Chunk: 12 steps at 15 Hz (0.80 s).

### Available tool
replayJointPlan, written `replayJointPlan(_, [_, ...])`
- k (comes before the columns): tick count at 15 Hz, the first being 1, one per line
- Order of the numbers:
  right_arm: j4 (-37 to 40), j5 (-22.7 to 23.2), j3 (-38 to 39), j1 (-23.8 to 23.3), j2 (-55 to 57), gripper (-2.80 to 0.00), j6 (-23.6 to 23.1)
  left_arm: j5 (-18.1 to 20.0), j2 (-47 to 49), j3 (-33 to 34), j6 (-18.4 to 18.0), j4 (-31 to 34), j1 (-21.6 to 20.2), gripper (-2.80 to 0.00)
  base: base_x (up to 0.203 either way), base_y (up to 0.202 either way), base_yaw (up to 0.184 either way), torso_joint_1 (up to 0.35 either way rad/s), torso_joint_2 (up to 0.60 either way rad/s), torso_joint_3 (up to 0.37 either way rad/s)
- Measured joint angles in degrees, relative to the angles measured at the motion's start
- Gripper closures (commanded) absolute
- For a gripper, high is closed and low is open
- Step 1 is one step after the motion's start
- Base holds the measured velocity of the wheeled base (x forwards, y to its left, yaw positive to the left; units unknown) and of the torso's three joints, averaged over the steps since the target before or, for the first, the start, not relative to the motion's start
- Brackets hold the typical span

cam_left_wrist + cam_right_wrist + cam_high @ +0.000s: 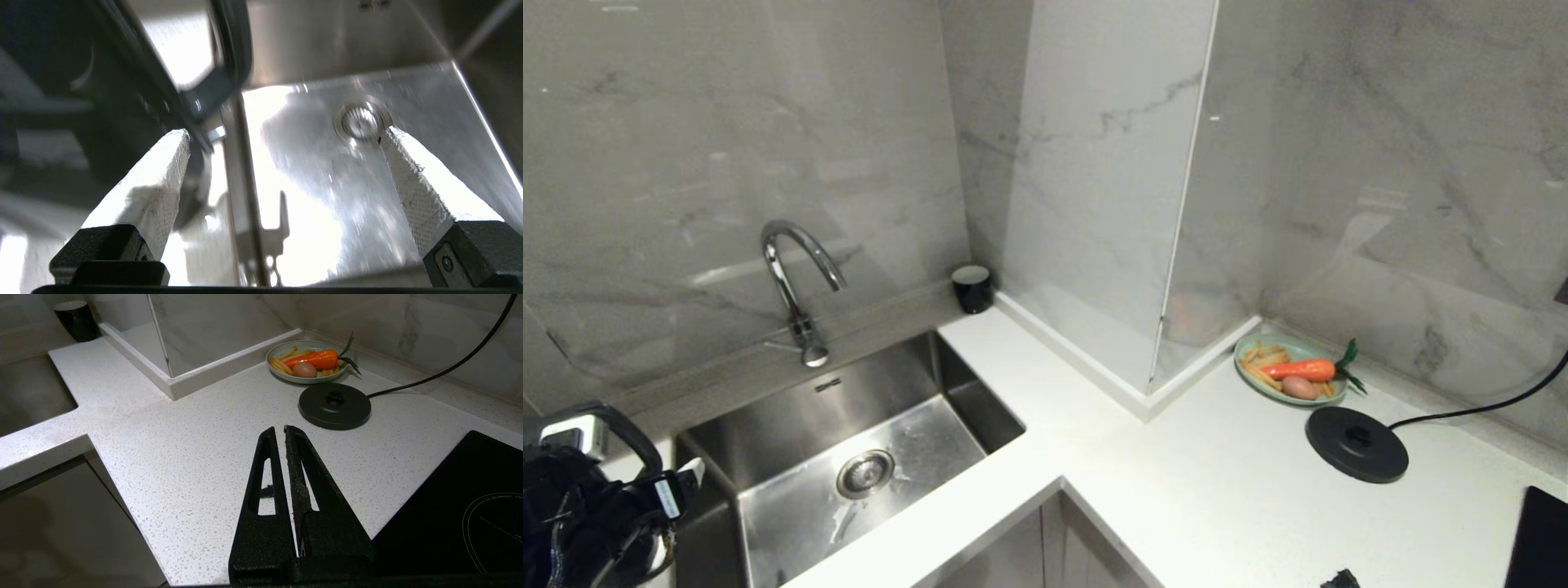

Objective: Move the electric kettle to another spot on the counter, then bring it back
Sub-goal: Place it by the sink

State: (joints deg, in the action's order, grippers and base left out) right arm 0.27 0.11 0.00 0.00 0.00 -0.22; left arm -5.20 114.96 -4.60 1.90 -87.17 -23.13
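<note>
Steel sink (849, 457) is my landmark: from the head, my left gripper (605, 498) sits at its left rim beside the kettle's handle (613, 425). At the left wrist, fingers (159, 179) splayed, empty, the electric kettle (102, 81) lies left of the sink, handle nearest. Right gripper (282, 430), pinched together, hovers over the counter (196, 449) far from the sink.

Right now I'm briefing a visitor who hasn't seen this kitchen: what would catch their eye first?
Probably the bright orange carrot on the green plate in the counter's back corner, with the round black kettle base and its cord just in front. Next, the steel sink with its curved tap. At the sink's left edge the left gripper stands open beside the electric kettle's loop handle, holding nothing.
</note>
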Motion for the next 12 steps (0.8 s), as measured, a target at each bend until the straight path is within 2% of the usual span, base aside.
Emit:
replayJointPlan(4, [-0.02, -0.01, 0.00, 0.00, 0.00, 0.00, 0.01, 4.48, -5.26, 3.51, -0.01, 0.02, 0.70, -2.80, 0.000, 0.000, 0.000, 0.000, 0.00, 0.000])
replayJointPlan(5, [0.00, -0.02, 0.00, 0.00, 0.00, 0.00, 0.04, 4.80, -7.53, 3.89, -0.01, 0.01, 1.55, -0.75, 0.000, 0.000, 0.000, 0.000, 0.00, 0.000])
replayJointPlan(6, [-0.02, -0.04, 0.00, 0.00, 0.00, 0.00, 0.06, 4.90, -10.04, 4.14, -0.04, 0.02, 2.67, 0.00, 0.000, 0.000, 0.000, 0.000, 0.00, 0.000])
replayJointPlan(9, [0.00, -0.04, 0.00, 0.00, 0.00, 0.00, 0.06, 4.80, -18.34, 4.39, -0.22, 1.65, 6.85, 0.00, 0.000, 0.000, 0.000, 0.000, 0.00, 0.000])
replayJointPlan(12, [-0.02, -0.04, 0.00, 0.00, 0.00, 0.00, 0.06, 4.79, -28.42, 3.96, -0.52, 8.09, 10.99, 0.00, 0.000, 0.000, 0.000, 0.000, 0.00, 0.000])
